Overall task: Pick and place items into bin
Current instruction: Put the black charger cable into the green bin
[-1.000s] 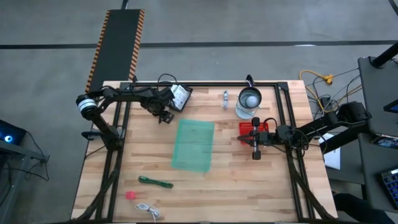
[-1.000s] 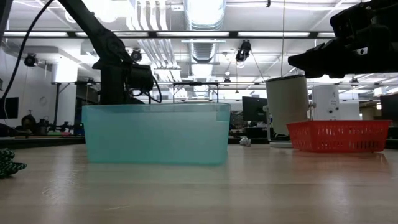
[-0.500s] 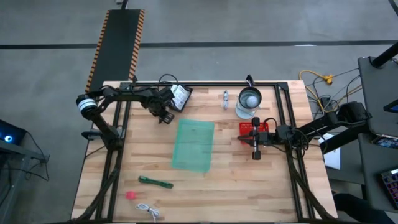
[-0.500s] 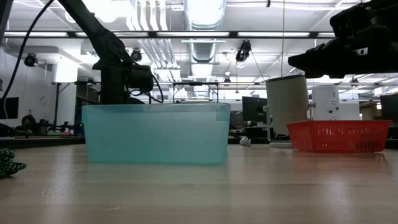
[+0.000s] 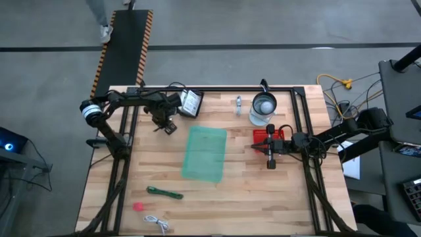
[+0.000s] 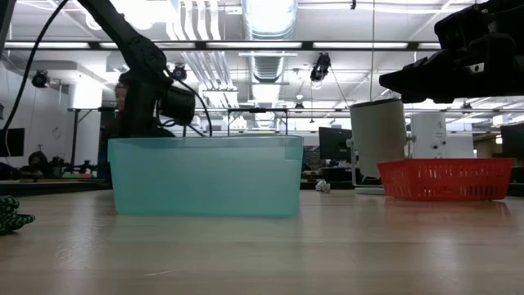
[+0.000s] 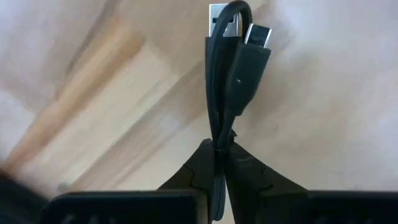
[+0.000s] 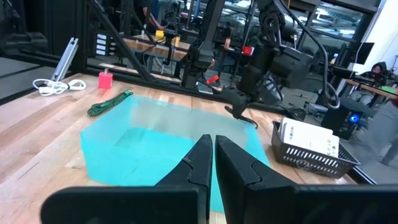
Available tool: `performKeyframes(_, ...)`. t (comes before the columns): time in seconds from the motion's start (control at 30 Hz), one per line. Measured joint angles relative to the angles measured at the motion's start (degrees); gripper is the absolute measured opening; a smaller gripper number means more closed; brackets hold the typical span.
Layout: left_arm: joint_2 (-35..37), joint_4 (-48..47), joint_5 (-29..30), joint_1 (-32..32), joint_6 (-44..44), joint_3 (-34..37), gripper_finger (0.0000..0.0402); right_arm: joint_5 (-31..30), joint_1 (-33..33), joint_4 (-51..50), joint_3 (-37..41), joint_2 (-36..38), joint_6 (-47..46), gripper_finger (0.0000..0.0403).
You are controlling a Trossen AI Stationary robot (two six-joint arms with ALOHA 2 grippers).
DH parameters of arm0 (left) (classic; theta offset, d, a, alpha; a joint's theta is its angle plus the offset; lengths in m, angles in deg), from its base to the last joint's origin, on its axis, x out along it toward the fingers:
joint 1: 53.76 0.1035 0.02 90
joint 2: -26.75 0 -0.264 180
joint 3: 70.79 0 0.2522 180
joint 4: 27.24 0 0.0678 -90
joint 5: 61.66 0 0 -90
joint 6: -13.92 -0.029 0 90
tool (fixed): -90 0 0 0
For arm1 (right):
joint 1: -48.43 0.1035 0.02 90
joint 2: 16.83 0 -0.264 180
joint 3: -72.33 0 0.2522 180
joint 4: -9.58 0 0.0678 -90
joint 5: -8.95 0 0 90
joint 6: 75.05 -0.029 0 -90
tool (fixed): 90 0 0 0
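My left gripper (image 7: 219, 163) is shut on a folded black USB cable (image 7: 233, 74), over the wood at the far left (image 5: 168, 126), beside a dark basket holding white packets (image 5: 190, 102). The green translucent bin (image 5: 205, 153) stands mid-table. A bundled green cord (image 5: 164, 193), a pink bit (image 5: 138, 206) and a white coiled cable (image 5: 156, 222) lie at the near left. A silver piece (image 5: 238, 103) lies at the far edge. My right gripper (image 8: 214, 163) is shut and empty, above the red basket (image 5: 270, 135). My left gripper pinches the doubled strands of the black cable (image 7: 217, 142) between its two fingers, below the two plugs (image 7: 239, 31). The fingers point down and lie across the strands (image 8: 239, 107). The cable hangs below them; I cannot tell whether it touches the table.
An opaque jug (image 5: 263, 108) stands far right of the bin, next to the red basket. Black frame rails (image 5: 217, 89) run along the table's far edge and sides. A person's legs (image 5: 102, 20) show beyond the far edge.
My left gripper has shut on the black cable and shifted a little toward the table's left edge. My right arm has kept still.
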Motion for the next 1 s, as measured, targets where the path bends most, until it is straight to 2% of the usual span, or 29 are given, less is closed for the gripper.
performKeyframes(0.17, 1.2, -3.1, 0.2, 0.0, -1.8, 0.1, 0.001, 0.0, 0.0, 0.0, 0.0, 0.0, 0.0, 0.0008)
performKeyframes(0.43, 2.4, -7.7, -0.1, -0.9, -15.7, 0.3, 0.001, 0.0, 0.0, 0.0, 0.0, 0.0, 0.0, 0.0009)
performKeyframes(0.7, 4.3, -10.5, -0.1, -1.1, -16.8, 0.1, 0.0011, 0.0, 0.0, 0.0, 0.0, 0.0, 0.0, 0.0008)
performKeyframes(1.0, 13.4, -12.0, -0.1, -2.7, -16.6, 0.1, 0.0011, 0.0, 0.0, 0.0, 0.0, 0.0, 0.0, 0.0008)
